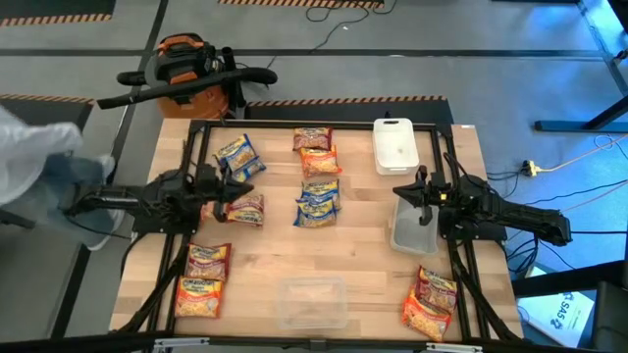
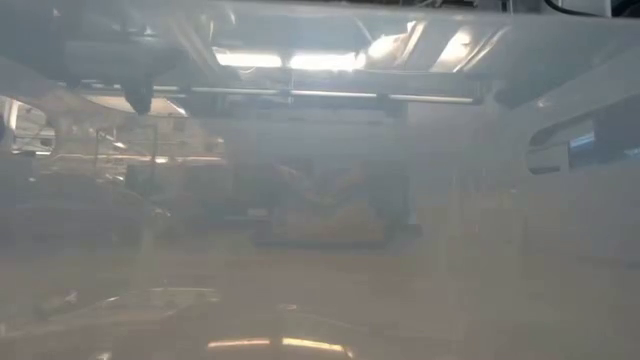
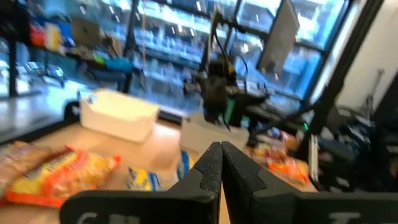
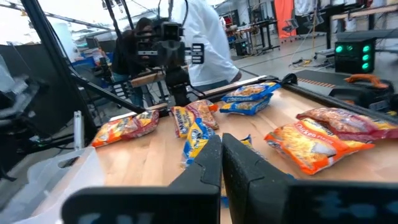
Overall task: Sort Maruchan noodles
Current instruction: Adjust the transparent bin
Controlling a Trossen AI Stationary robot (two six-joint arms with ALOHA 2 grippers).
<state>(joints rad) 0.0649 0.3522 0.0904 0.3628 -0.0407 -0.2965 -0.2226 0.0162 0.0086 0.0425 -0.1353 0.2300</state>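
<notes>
Maruchan noodle packets lie flat in groups on the wooden table (image 1: 363, 265). A blue pair (image 1: 238, 157) and a dark red one (image 1: 245, 208) lie near my left gripper (image 1: 229, 188). A dark red one (image 1: 312, 139), an orange one (image 1: 320, 160) and a blue stack (image 1: 319, 201) sit mid-table. A dark red one and an orange one lie near left, and a dark red one (image 1: 439, 287) and an orange one (image 1: 424, 316) near right. My left gripper (image 3: 221, 171) is shut and holds nothing, raised above the table. My right gripper (image 1: 400, 191) (image 4: 221, 158) is shut too, above a clear container (image 1: 414, 230).
A second clear container (image 1: 314, 302) stands at the near middle and fills the low view with haze. A white tub (image 1: 395, 145) lies at the far right. A person (image 1: 39, 167) stands beyond the table's left edge, and a shop vacuum (image 1: 191, 64) sits behind the far edge.
</notes>
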